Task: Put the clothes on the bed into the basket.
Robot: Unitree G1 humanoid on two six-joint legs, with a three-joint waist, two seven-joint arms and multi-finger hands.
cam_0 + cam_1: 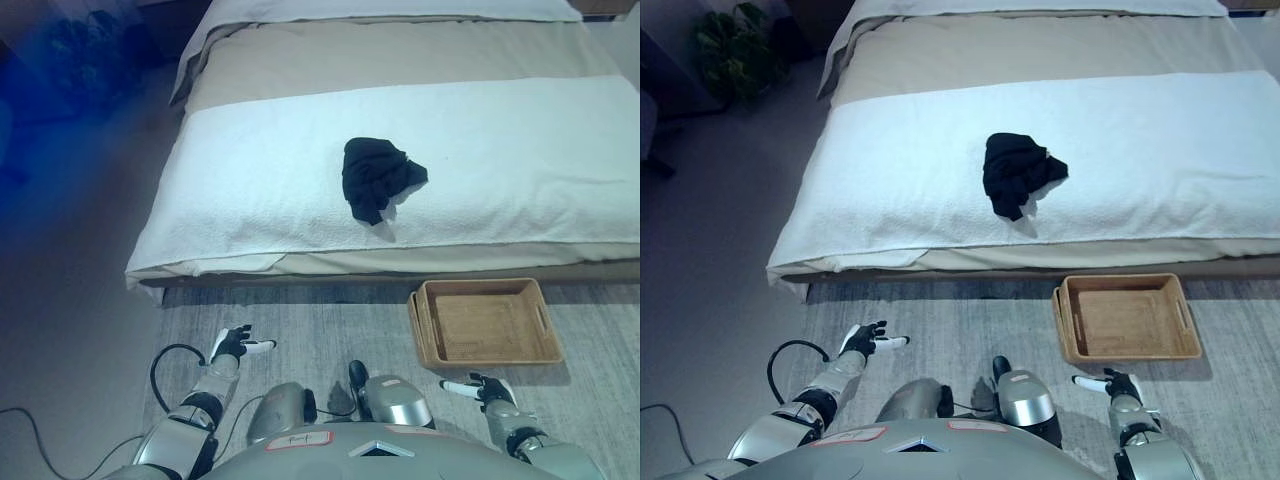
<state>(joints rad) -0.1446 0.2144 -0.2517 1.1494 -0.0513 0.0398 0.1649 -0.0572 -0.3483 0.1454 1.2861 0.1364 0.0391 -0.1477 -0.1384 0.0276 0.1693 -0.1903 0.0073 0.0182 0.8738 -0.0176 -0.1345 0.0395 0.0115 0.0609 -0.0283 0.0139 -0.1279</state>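
Both the left hand (232,344) and the right hand (484,388) are hovering low over the rug (330,320), fingers relaxed and holding nothing. The wooden basket (487,322) is sitting empty on the rug just beside the bed's (250,200) near edge, while the black clothes (377,177) are lying bunched near that edge.

- Both views look down from the robot's head, high over the floor, facing forward toward the bed (300,180); neither is close to anything
- They share nearly the whole scene: the bed across the top, the black garment (378,178) near its middle, the rug (330,320) below, the basket (1127,318) lower right, and both hands at the bottom edge
- The right eye view sits slightly to the right; it alone shows a plant (735,45) clearly in the upper left corner
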